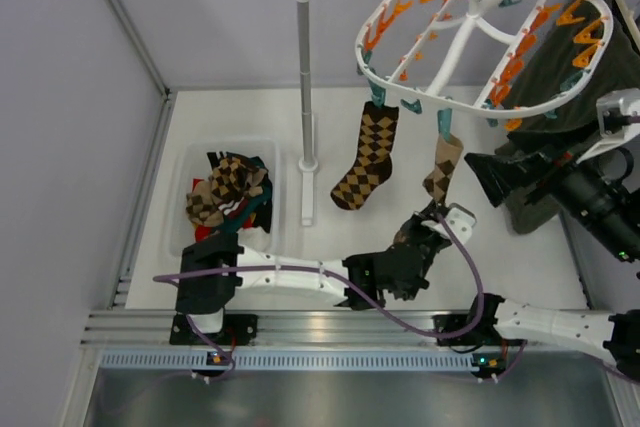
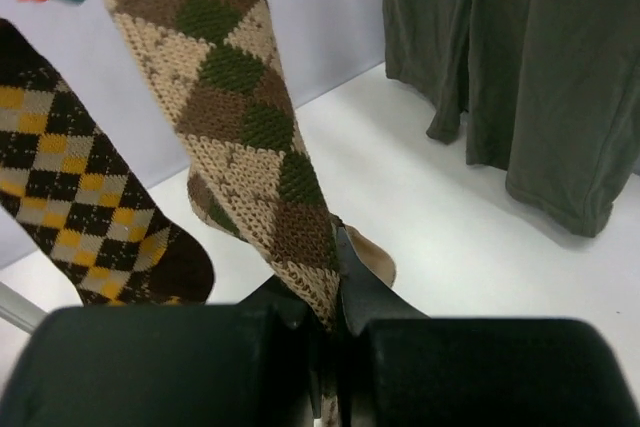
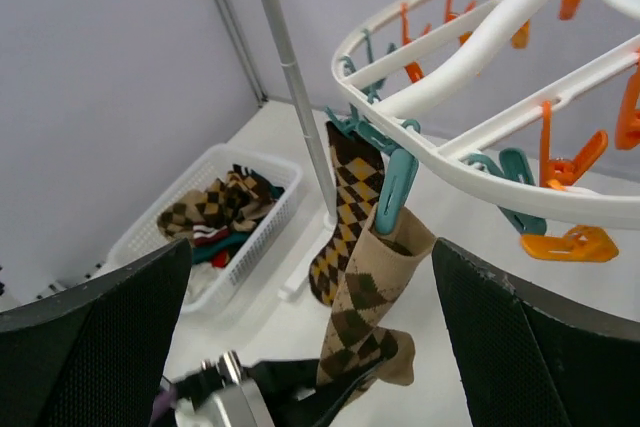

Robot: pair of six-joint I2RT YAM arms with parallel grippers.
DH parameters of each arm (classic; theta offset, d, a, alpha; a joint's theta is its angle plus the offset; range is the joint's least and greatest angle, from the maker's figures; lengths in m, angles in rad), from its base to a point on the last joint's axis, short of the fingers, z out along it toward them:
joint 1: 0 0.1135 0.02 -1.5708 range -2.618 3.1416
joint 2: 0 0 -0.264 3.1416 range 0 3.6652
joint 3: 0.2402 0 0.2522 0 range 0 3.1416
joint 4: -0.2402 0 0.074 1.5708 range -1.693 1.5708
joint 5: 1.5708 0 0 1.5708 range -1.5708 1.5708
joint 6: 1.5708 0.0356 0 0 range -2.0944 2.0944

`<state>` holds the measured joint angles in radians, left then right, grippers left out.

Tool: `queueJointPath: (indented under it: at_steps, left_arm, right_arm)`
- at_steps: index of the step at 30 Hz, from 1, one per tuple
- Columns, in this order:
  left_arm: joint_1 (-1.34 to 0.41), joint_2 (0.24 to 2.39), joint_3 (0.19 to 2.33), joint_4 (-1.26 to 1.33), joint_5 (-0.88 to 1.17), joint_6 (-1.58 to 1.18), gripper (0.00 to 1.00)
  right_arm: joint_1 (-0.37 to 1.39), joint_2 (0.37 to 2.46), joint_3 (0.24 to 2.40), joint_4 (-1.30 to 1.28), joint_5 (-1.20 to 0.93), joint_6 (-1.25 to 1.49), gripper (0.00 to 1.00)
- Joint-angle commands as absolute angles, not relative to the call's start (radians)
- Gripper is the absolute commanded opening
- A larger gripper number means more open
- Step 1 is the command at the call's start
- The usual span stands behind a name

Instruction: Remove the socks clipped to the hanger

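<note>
Socks [image 1: 368, 152], two, clipped to hanger [image 3: 470, 169]; one in my grasp.
Tan sock [image 2: 235, 117] hangs from a teal clip [image 3: 395, 187] on the white frame's near rim, its toe end clenched in my left gripper [image 2: 335, 292]. Brown-and-yellow sock [image 2: 70, 197] hangs just beside it, untouched. My right gripper [image 1: 492, 175] is spread wide, holding nothing.

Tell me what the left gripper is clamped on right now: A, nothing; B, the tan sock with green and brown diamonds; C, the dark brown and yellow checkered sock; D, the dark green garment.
B: the left wrist view shows the left gripper shut on the lower end of the tan sock, which hangs from a teal clip on the hanger.
</note>
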<state>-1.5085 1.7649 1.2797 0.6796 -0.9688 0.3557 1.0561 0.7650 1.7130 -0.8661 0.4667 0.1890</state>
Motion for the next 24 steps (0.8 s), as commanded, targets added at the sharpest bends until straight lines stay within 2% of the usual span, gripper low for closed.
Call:
queueJointPath:
  at_steps: [1, 7, 13, 24]
  left_arm:
    - [-1.543, 1.851, 1.405, 0.715, -1.061, 0.518, 0.00]
    - [-1.546, 2.029, 1.587, 0.715, -1.055, 0.653, 0.00]
    - [-1.545, 2.155, 1.715, 0.715, -1.034, 0.749, 0.00]
    - [-1.545, 2.195, 1.770, 0.713, -1.000, 0.762, 0.00]
  right_arm:
    - [1.049, 0.886, 1.816, -1.051, 0.552, 0.210, 0.99]
    - [1.049, 1.009, 1.882, -1.192, 0.800, 0.242, 0.88]
    - [1.048, 1.101, 1.898, -1.253, 0.963, 0.258, 0.75]
    - [1.049, 1.192, 1.849, -1.287, 1.201, 0.291, 0.68]
